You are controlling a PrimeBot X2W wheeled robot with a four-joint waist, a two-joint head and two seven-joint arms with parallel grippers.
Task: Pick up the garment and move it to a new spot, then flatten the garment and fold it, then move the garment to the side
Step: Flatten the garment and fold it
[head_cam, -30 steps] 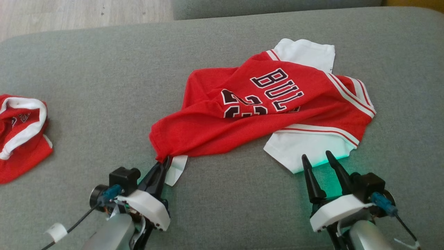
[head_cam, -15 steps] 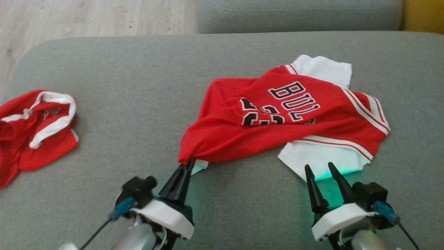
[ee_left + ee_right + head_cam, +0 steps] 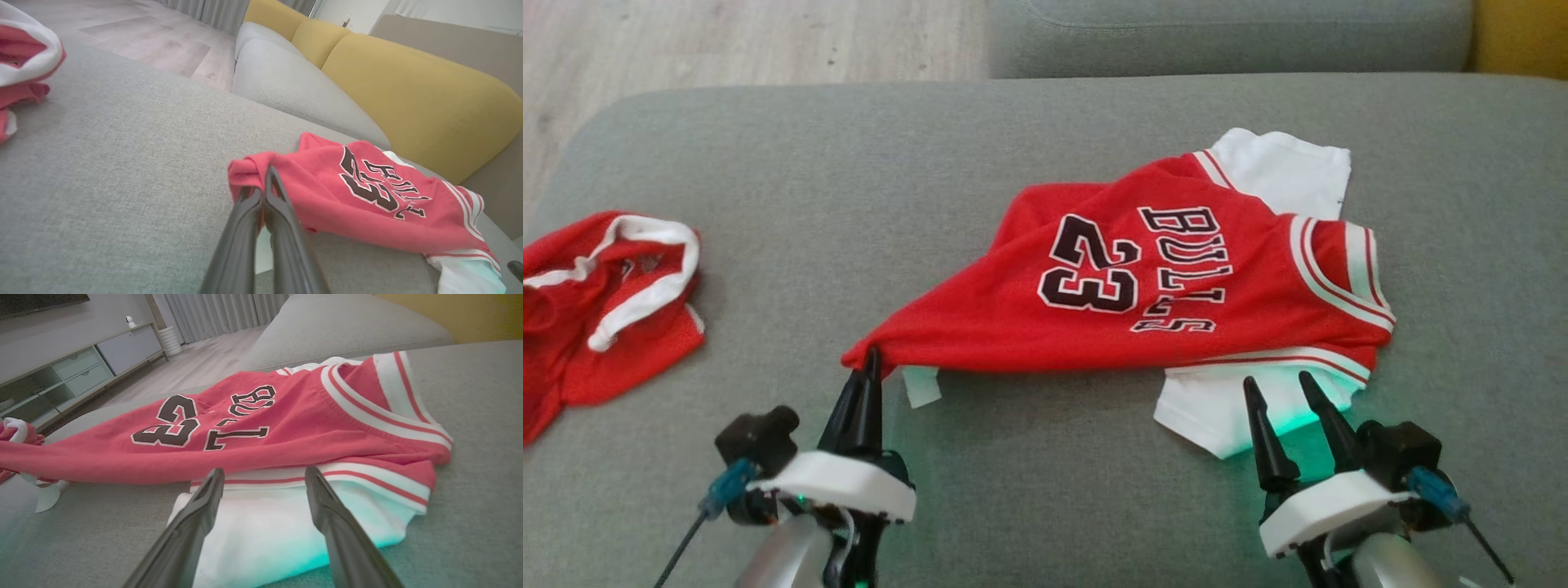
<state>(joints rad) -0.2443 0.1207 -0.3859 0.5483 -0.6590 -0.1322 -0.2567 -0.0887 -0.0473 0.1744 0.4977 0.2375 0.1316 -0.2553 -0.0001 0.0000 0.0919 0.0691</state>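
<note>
One red Bulls 23 jersey (image 3: 1176,286) lies ahead of your fingers on the grey sofa cushion (image 3: 849,204). Your left gripper (image 3: 872,361) pinches its corner; your right gripper (image 3: 1276,382) stands spread over its white sleeve (image 3: 1217,412).

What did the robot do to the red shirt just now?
The left gripper, shut on the red shirt's corner, pulled it toward the robot's left. The shirt stretched out, and its number and letters now lie flatter. The right gripper stayed open by the white cloth, and the other red clothes on the left did not move.
</note>
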